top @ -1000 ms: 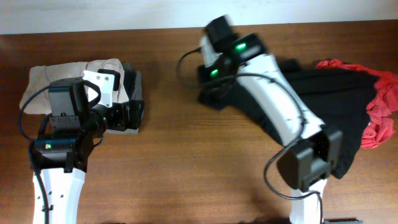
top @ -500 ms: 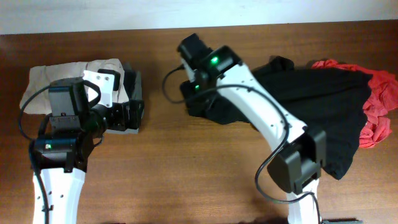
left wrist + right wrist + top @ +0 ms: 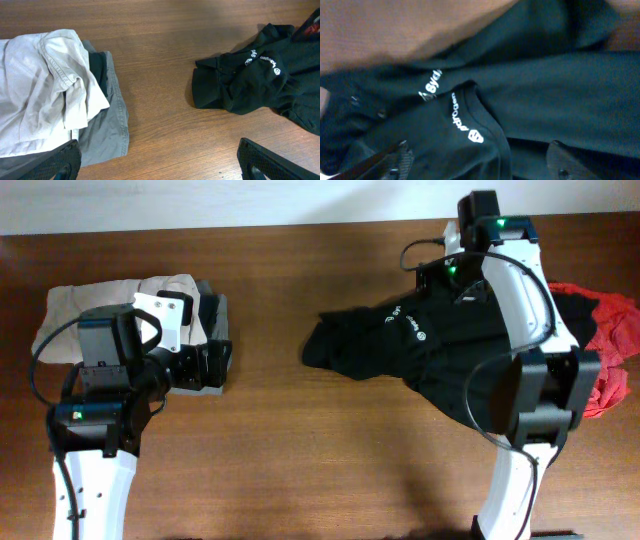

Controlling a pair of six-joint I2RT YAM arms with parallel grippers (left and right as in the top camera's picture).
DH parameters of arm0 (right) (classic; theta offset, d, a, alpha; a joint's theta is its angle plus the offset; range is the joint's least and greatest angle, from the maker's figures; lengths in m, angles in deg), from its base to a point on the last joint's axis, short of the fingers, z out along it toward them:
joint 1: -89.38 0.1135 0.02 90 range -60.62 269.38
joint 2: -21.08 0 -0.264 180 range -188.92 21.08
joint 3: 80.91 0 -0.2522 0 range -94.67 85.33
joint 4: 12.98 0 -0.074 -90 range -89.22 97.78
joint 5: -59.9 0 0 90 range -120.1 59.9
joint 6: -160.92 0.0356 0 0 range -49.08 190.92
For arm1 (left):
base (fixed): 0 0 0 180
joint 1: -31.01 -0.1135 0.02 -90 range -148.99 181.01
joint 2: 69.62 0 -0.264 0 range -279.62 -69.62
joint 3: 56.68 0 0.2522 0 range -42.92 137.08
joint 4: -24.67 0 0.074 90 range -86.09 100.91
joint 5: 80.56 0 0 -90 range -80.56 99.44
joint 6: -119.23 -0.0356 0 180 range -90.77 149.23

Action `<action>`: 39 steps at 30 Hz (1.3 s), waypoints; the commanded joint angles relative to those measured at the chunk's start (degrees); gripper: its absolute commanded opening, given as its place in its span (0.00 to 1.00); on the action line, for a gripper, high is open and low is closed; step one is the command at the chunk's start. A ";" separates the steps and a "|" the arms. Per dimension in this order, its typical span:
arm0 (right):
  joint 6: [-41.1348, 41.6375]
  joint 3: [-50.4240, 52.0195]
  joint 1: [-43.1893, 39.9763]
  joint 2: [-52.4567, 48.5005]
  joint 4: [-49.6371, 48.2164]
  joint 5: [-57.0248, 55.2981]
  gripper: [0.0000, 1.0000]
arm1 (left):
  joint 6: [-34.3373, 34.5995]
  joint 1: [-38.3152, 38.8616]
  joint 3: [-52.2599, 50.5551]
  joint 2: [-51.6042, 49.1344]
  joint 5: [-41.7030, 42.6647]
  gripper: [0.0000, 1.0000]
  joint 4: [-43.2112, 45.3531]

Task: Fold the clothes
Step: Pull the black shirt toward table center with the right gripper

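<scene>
Black T-shirt (image 3: 400,345) is seen crumpled at three o'clock; right gripper (image 3: 480,160) and left gripper (image 3: 160,160) are held with fingers parted, empty.

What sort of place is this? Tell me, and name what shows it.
Probably a robot test bench for laundry folding: a wooden table against a plain wall, a folded stack of clothes, and a crumpled black shirt.

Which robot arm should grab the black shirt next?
Probably right: the right end effector hangs open above the black shirt; the left end effector sits far off by the folded pile.
</scene>
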 commanded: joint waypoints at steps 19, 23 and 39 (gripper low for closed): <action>-9.03 5.62 4.79 1.29 7.69 16.28 0.04 | 0.37 0.13 0.83 -0.13 -0.24 0.99 0.22; -8.76 5.62 11.04 7.63 12.35 16.83 0.04 | 0.37 0.13 0.83 -0.13 -0.24 0.99 0.22; 2.89 11.28 45.27 11.37 9.42 16.15 0.04 | 0.37 0.11 0.83 -0.28 -6.10 0.99 1.11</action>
